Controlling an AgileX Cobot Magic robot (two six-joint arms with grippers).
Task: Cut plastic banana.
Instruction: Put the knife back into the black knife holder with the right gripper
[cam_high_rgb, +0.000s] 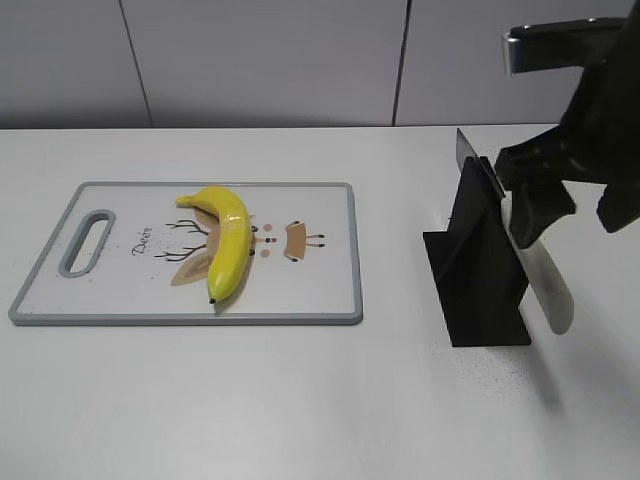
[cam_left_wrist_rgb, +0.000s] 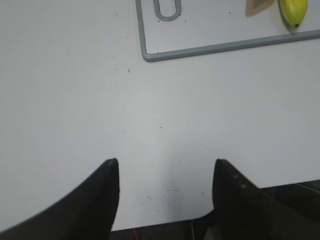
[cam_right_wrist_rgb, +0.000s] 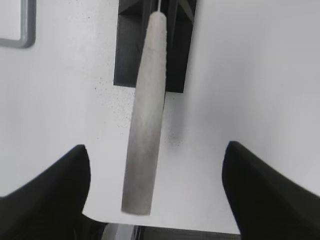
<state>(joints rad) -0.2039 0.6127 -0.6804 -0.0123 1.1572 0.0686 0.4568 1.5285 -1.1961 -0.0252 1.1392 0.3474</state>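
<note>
Banana: a yellow curved plastic banana (cam_high_rgb: 228, 245) is laid flat near the middle of a white rectangular cutting board with a grey rim (cam_high_rgb: 352, 262); judged light, stiff and smooth-skinned, so rolling or sliding under blade pressure is to be expected.
Knife: a knife with a pale grey handle (cam_right_wrist_rgb: 145, 120) and a broad steel blade (cam_high_rgb: 535, 268) is seen resting in a black knife stand (cam_high_rgb: 478, 270); well apart from the board.
Right gripper (cam_high_rgb: 527, 190): positioned at the knife; its fingers are not clamped on the handle.
Left gripper (cam_left_wrist_rgb: 165, 187): fingers spread, nothing held; poised over bare white table (cam_left_wrist_rgb: 75, 100) near the board's corner.
Hold point: the banana is best steadied near one end, clear of the intended cut line.
</note>
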